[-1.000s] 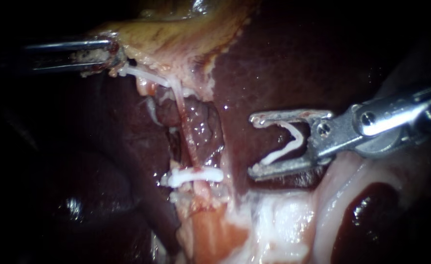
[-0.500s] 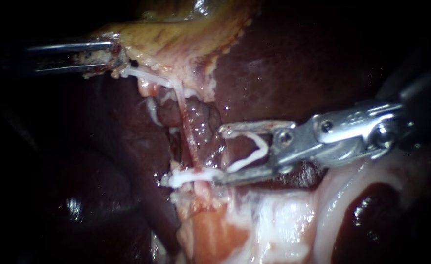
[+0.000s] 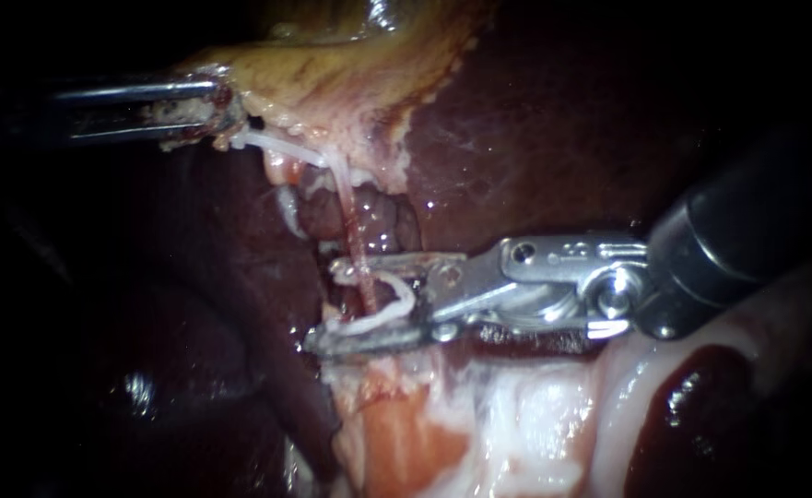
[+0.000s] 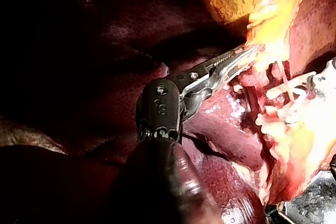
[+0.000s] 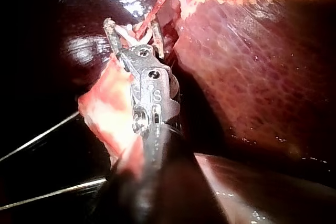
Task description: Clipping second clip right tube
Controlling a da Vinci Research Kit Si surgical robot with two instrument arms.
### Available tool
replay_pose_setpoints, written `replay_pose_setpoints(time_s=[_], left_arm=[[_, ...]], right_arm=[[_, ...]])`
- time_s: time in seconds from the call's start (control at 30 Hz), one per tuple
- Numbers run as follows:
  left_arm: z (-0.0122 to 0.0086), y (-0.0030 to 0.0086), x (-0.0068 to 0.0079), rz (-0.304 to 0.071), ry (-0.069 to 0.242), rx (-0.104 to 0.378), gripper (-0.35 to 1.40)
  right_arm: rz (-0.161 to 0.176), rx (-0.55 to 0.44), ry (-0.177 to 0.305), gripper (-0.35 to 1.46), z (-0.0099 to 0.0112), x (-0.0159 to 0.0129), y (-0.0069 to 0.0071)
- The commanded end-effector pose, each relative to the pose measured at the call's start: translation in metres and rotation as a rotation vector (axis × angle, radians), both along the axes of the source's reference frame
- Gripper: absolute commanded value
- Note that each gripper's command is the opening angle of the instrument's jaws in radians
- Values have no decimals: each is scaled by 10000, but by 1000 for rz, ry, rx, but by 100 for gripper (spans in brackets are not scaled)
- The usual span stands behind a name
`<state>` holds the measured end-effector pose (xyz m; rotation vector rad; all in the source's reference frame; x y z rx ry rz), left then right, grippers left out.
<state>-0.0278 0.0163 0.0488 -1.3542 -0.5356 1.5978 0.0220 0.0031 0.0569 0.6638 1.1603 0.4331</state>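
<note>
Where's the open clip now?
The clip is mid endoscope view, held by the right instrument around the tube, below the gallbladder the left instrument grips.

The liver as the bed that carries everything else

The dark red, wet liver [image 3: 535, 138] fills most of the endoscope view, and the other tissue rests on it. The yellowish gallbladder [image 3: 332, 83] lies along its upper part. A thin pink tube [image 3: 348, 221] runs down from the gallbladder over a hollow in the liver, with an open white clip [image 3: 389, 309] around it lower down. A mass of pale white and pink tissue [image 3: 525, 415] sits below that. In the left wrist view, a grey surface [image 4: 312, 208] shows past the edge of the tissue; what it is cannot be told.
</note>
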Motion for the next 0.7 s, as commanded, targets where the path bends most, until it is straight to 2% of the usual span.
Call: replay_pose_setpoints(time_s=[0.03, 0.2, 0.43, 0.6, 0.7], left_arm=[[0, 0, 0, 0, 1, 0, -35], [0, 0, 0, 0, 0, 0, -35], [0, 0, 1, 1, 0, 0, -35], [2, 0, 1, 1, 0, -1, -35], [3, 0, 1, 1, 0, -1, -35]], right_arm=[[2, 10, 11, 49, -1, 0, 0], [-8, 56, 70, 49, -10, -1, -4], [-33, 110, 146, 48, -39, -3, -9], [-57, 124, 161, 45, -48, -3, -5], [-48, 137, 153, 42, -47, -6, -4]])
